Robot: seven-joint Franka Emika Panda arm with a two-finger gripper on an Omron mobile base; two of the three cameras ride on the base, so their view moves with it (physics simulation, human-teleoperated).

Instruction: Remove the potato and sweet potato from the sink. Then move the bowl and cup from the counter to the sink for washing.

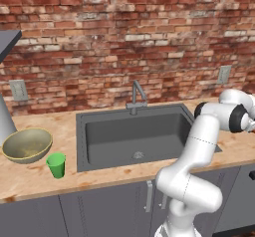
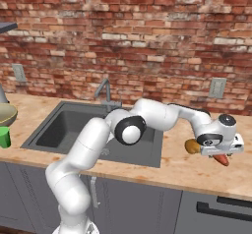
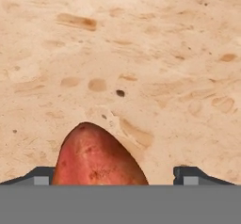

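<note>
**Sweet potato lies between parted fingers on the counter right of the sink**

In the hand view the gripper (image 3: 115, 177) looks down on the pale wooden counter (image 3: 141, 53). Its two dark fingertips (image 3: 40, 175) stand wide apart at the bottom edge, and the sweet potato (image 3: 94, 159) lies between them, nearer the left tip than the right. There is bare counter between its orange-red skin and the right tip; on the left it comes close to the tip, and contact there cannot be judged. Its tapered end points away from the fingers, onto open wood.

In the right base view the gripper (image 2: 222, 154) is low over the counter (image 2: 197, 171), well to the right of the sink (image 2: 69, 125). The sweet potato (image 2: 223, 160) shows as a red tip just under the hand. The potato (image 2: 192, 146), a rounded golden-brown lump, sits on the counter just beside the hand, on its sink side.

The bowl (image 1: 27, 144) and the cup (image 1: 56, 165) stand on the counter on the far side of the sink from the fingers, the green cup just in front of the bowl and closer to the basin. The sink (image 1: 134, 136) holds no vegetables, and its tap (image 1: 136, 95) rises at the back rim.
</note>
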